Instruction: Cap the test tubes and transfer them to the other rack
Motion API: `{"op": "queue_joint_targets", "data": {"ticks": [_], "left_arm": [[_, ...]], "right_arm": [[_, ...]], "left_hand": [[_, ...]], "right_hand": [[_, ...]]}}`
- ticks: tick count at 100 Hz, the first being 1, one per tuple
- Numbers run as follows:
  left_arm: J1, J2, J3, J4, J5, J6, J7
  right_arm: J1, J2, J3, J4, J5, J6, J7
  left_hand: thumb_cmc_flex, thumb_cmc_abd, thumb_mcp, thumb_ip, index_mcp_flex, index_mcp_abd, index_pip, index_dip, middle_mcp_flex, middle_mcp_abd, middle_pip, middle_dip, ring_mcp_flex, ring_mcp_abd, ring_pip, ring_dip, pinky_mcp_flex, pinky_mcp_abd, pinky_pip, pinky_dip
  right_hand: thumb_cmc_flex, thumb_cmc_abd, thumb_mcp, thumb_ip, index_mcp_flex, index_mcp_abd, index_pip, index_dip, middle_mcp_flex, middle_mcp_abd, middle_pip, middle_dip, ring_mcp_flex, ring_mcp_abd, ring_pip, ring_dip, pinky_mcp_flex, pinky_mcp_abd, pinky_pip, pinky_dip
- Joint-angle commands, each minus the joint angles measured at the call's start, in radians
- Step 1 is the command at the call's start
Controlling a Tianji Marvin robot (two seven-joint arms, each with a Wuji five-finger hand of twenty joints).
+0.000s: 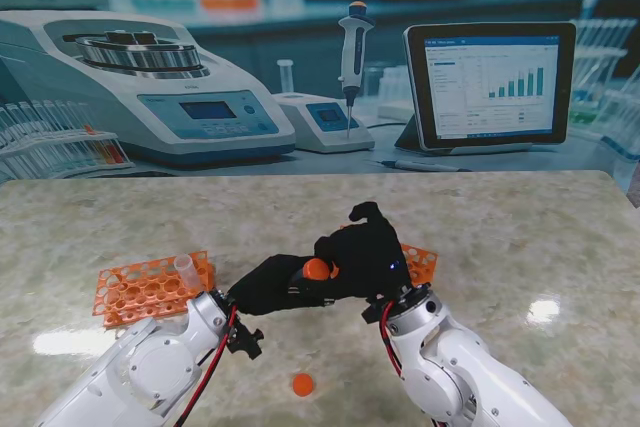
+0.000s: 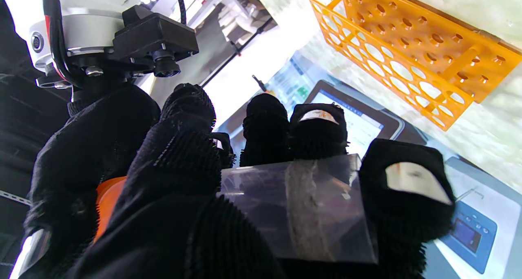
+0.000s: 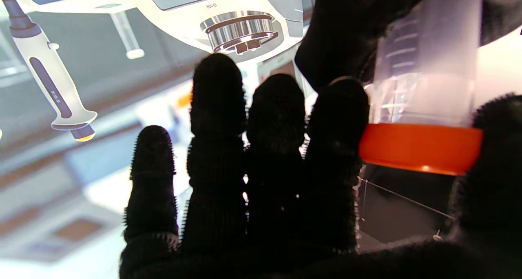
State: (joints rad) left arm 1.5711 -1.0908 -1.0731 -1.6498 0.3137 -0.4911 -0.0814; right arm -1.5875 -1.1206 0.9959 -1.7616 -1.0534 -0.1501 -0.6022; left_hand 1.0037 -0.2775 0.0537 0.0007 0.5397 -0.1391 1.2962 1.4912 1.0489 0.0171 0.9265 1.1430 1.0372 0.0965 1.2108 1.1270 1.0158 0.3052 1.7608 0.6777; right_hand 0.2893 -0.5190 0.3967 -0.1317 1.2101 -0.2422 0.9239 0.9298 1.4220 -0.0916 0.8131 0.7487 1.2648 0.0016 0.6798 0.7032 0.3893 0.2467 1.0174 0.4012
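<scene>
Over the table's middle my two black-gloved hands meet. My left hand (image 1: 268,287) (image 2: 265,140) is shut on a clear test tube (image 2: 297,205) (image 3: 424,67), held roughly upright. An orange cap (image 1: 316,269) (image 3: 420,148) (image 2: 107,201) sits at the tube's mouth, pinched between thumb and forefinger of my right hand (image 1: 365,247) (image 3: 265,181). Left of the hands stands an orange rack (image 1: 140,289) with one open tube (image 1: 186,267) in it. A second orange rack (image 1: 421,263) (image 2: 408,54) shows behind my right hand, largely hidden in the stand view.
A loose orange cap (image 1: 302,384) lies on the marble table (image 1: 520,237) close to me, between my arms. Behind the table's far edge is a backdrop showing a centrifuge (image 1: 150,87), a pipette (image 1: 352,57) and a tablet (image 1: 490,82).
</scene>
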Motion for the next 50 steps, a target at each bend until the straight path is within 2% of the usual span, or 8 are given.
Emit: {"op": "queue_joint_targets", "data": {"ticks": [1,10,21,35,40,50], "left_arm": [[0.004,-0.003,0.007,-0.012,0.002,-0.006,-0.008],[0.005,-0.003,0.006,-0.013,0.002,-0.006,-0.008],[0.006,-0.003,0.005,-0.014,0.003,-0.007,-0.008],[0.007,-0.002,0.005,-0.014,0.004,-0.007,-0.008],[0.006,-0.002,0.005,-0.014,0.003,-0.007,-0.008],[0.006,-0.002,0.005,-0.014,0.003,-0.006,-0.009]], "right_arm": [[0.005,-0.01,0.0,0.003,0.009,0.019,0.013],[0.007,-0.01,0.002,-0.002,0.018,0.026,0.035],[0.008,-0.01,0.001,-0.007,0.023,0.037,0.051],[0.012,-0.012,-0.002,-0.008,0.035,0.047,0.067],[0.014,-0.013,-0.002,-0.008,0.043,0.05,0.077],[0.017,-0.014,-0.002,-0.007,0.057,0.057,0.092]], "left_hand": [[0.02,0.049,0.022,0.005,0.022,-0.048,0.02,0.028,0.007,-0.036,-0.006,0.0,0.005,-0.008,0.03,0.018,0.032,-0.064,0.086,-0.008],[0.021,0.049,0.022,0.005,0.022,-0.048,0.02,0.028,0.006,-0.036,-0.006,0.0,0.005,-0.008,0.03,0.018,0.032,-0.064,0.086,-0.007],[0.021,0.049,0.022,0.005,0.022,-0.047,0.02,0.028,0.005,-0.035,-0.006,0.0,0.003,-0.006,0.03,0.018,0.031,-0.064,0.086,-0.007],[0.021,0.048,0.022,0.005,0.022,-0.047,0.02,0.028,0.006,-0.035,-0.006,0.0,0.002,-0.007,0.03,0.019,0.031,-0.063,0.085,-0.007],[0.021,0.047,0.022,0.005,0.023,-0.046,0.02,0.028,0.006,-0.035,-0.006,0.0,0.002,-0.006,0.03,0.019,0.03,-0.063,0.085,-0.007],[0.022,0.048,0.023,0.005,0.022,-0.047,0.02,0.029,0.004,-0.034,-0.006,0.001,0.002,-0.006,0.03,0.019,0.03,-0.063,0.085,-0.007]], "right_hand": [[0.067,0.137,0.135,0.021,0.082,-0.143,0.097,-0.018,0.029,-0.029,0.049,-0.016,0.047,-0.026,0.061,0.005,0.003,-0.02,0.027,0.001],[0.025,0.147,0.153,0.019,0.091,-0.151,0.178,-0.044,0.029,-0.038,0.084,-0.046,0.049,-0.036,0.092,-0.012,0.012,-0.026,0.034,-0.006],[-0.001,0.181,0.145,0.02,0.096,-0.168,0.22,-0.047,0.031,-0.05,0.102,-0.049,0.052,-0.04,0.109,-0.014,0.019,-0.033,0.036,-0.008],[-0.052,0.263,0.118,0.021,0.098,-0.175,0.246,-0.054,0.03,-0.045,0.104,-0.058,0.05,-0.034,0.114,-0.02,0.02,-0.028,0.036,-0.01],[-0.091,0.299,0.095,0.027,0.093,-0.172,0.23,-0.083,0.029,-0.042,0.082,-0.075,0.047,-0.028,0.099,-0.034,0.018,-0.013,0.034,-0.012],[-0.157,0.321,0.102,0.026,0.088,-0.166,0.206,-0.099,0.028,-0.037,0.055,-0.08,0.045,-0.018,0.085,-0.035,0.019,0.005,0.03,-0.014]]}}
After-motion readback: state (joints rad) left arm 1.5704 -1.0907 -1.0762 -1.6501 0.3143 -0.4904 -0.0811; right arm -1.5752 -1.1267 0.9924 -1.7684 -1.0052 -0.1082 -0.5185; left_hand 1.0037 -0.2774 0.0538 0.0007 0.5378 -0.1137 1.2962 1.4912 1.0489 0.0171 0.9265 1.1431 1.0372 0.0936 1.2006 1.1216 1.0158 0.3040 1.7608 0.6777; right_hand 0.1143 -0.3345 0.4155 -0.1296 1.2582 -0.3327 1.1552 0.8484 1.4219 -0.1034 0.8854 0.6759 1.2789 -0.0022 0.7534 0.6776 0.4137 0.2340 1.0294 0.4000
